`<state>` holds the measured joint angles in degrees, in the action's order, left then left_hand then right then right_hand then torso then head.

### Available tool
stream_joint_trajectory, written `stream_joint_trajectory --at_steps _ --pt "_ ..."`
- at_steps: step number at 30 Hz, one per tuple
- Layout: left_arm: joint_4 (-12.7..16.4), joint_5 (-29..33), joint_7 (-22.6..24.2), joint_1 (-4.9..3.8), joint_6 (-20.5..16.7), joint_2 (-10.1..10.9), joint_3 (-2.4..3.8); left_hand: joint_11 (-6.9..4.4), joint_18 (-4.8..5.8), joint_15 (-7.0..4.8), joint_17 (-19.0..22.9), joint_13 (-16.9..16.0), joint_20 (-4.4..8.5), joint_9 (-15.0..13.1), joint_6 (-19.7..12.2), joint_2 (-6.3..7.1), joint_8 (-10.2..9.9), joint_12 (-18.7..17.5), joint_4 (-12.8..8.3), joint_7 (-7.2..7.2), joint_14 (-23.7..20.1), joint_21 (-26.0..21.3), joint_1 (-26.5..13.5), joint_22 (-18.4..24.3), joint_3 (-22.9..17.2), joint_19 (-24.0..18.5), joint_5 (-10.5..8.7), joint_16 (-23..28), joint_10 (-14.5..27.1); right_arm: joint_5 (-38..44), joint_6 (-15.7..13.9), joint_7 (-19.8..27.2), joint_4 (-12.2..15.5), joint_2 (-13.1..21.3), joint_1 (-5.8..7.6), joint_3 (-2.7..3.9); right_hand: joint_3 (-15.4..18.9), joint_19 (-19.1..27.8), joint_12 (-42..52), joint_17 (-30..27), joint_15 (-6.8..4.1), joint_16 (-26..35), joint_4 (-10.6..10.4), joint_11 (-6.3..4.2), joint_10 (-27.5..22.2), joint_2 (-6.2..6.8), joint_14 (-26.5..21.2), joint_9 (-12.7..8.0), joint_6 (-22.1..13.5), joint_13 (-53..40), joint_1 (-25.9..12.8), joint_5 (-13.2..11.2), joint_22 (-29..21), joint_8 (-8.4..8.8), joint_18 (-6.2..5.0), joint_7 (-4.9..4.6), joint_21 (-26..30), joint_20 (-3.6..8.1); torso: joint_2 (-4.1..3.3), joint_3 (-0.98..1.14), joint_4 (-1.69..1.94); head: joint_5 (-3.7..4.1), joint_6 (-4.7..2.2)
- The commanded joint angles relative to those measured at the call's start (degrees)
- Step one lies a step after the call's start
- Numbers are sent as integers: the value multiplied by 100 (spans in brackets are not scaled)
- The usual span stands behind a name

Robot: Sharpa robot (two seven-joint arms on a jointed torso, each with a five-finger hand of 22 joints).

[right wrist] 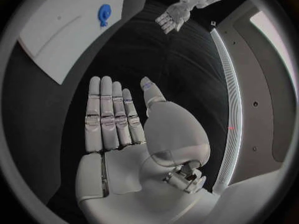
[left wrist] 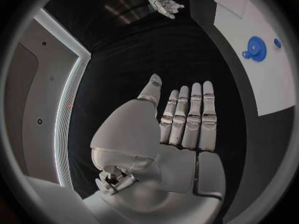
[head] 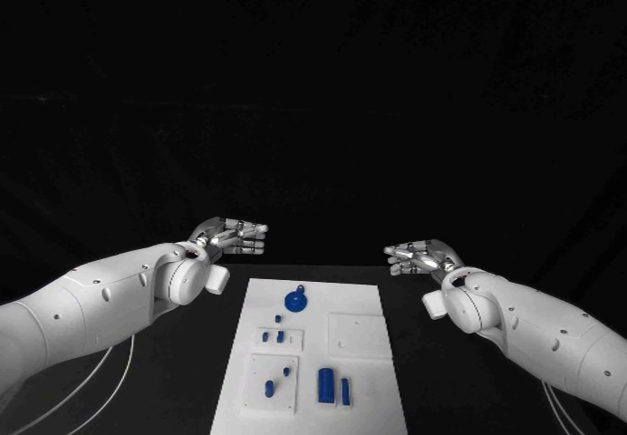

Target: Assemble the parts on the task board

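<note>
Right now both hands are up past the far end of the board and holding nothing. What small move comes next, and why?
Probably lower the left hand toward the round blue part at the far end of the task board. Both it and the right hand hover open off the board, no part is held, and that part lies nearest.

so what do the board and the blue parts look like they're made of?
Board: flat matte white, likely plastic sheet; no gloss, raised square plates on it. Blue parts: uniform saturated blue, matte, probably moulded or printed plastic. Neither can be confirmed by look alone.
</note>
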<state>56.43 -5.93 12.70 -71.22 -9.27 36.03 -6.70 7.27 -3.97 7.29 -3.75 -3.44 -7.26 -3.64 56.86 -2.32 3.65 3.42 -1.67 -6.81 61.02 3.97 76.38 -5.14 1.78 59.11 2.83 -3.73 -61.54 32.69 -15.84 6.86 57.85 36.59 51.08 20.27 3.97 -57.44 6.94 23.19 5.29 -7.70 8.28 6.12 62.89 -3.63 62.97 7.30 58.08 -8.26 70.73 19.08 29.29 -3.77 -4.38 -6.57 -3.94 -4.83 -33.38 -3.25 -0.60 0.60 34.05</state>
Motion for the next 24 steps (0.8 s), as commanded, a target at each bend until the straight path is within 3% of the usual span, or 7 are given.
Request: stream_joint_trajectory --at_steps 1,8,9,11,15,17,24 --pt "-207 430 428 -14 -243 -98 10 -13 30 6 19 13 -66 17 -137 -35 -12 -6 -5 49 -212 -26 -40 49 -30 -160 7 36 187 -773 385 759 -331 -153 67 37 -78 273 -286 -884 113 416 93 77 -69 -58 -98 -368 -18 546 -62 -2 -834 12 -85 17 16 -251 91 40 -31 1 -159" --pt "-507 540 612 -15 -253 -277 14 -65 -320 0 23 15 -383 27 -322 -71 -26 -12 -75 118 -439 13 -92 109 -84 -377 8 34 413 -977 548 950 -692 -320 147 100 -219 849 -354 -1977 186 420 161 96 -542 -87 -481 -394 -420 496 -236 -21 -2553 40 -968 71 -12 -1153 120 90 2 -10 -349" --pt "-474 315 304 -9 -168 -251 8 -727 397 -729 375 344 726 364 -5686 232 -365 -342 167 681 -6102 -397 -2336 514 -178 -5911 -283 373 2106 -653 260 587 -667 -298 138 91 -397 5744 -694 -2319 -529 770 -828 -612 -2261 363 -2189 -730 -5808 826 -2250 -1908 -2929 377 438 657 394 483 97 63 -10 2 -280" --pt "-452 317 312 -3 -187 -244 12 -727 397 -729 375 344 726 364 -5686 232 -365 -342 167 681 -6102 -397 -2492 514 -178 -5911 -283 373 6154 -668 242 597 -645 -291 143 78 -397 5744 -694 -2319 -529 770 -828 -612 -6289 363 -6297 -730 -5808 826 -2404 -1908 -2929 377 438 657 394 483 102 72 -8 -1 -268" --pt "-270 330 379 51 -345 -191 44 -727 397 -729 375 344 726 364 -5686 232 -365 -342 167 681 -6102 -397 -3246 514 -178 -5911 -283 373 6154 -791 97 677 -462 -239 179 -21 -397 5744 -694 -2319 -529 770 -828 -612 -6289 363 -6297 -730 -5808 826 -7073 -1908 -2929 377 438 657 394 483 138 149 13 -19 -177" --pt "-65 345 455 110 -522 -131 79 -727 397 -729 375 344 726 364 -5686 232 -365 -342 167 681 -6102 -397 -7638 514 -178 -5911 -283 373 6154 -929 -66 767 -258 -181 220 -133 -397 5744 -694 -2319 -529 770 -828 -612 -6289 363 -6297 -730 -5808 826 -7073 -1908 -2929 377 438 657 394 483 175 229 35 -37 -81" --pt "884 414 803 387 -1345 146 243 -727 397 -729 375 344 726 364 -5686 232 -365 -342 167 681 -6102 -397 -7638 514 -178 -5911 -283 373 6154 -1570 -822 1185 692 91 408 -652 -397 5744 -694 -2319 -529 770 -828 -612 -6289 363 -6297 -730 -5808 826 -7073 -1908 -2929 377 438 657 394 483 220 325 60 -60 33"
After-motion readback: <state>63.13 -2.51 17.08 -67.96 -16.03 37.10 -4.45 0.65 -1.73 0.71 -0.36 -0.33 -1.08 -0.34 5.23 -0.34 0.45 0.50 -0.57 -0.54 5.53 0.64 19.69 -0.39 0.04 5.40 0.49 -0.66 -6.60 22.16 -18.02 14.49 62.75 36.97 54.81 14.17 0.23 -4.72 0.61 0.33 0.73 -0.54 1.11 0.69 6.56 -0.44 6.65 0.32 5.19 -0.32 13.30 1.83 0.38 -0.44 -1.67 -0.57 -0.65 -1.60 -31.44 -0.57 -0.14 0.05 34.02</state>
